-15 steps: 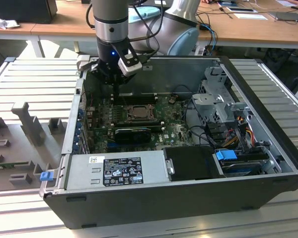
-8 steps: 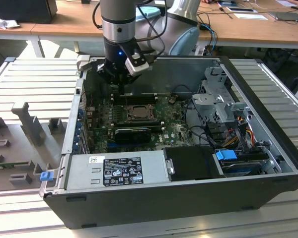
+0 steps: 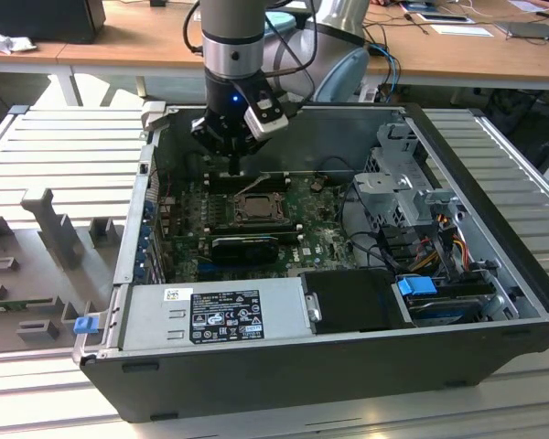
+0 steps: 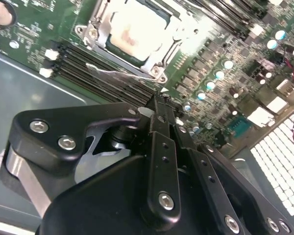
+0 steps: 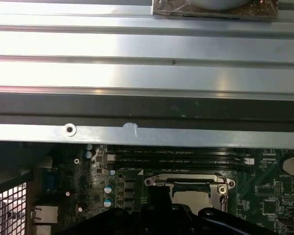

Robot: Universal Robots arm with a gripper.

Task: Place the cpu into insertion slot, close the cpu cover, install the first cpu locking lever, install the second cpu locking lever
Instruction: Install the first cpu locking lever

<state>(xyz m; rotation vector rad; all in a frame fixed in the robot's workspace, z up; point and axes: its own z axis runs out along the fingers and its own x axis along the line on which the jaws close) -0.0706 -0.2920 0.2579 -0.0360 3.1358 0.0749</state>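
One cpu [image 4: 137, 34] sits under one closed cpu cover [image 4: 102, 30]; the tool [image 4: 159, 105], pressed together, hovers beside the socket.

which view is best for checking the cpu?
Second wrist view: the cpu sits in the socket, pale top framed by the cpu cover. The exterior view shows it small; the first wrist view shows its edge above the gripper.
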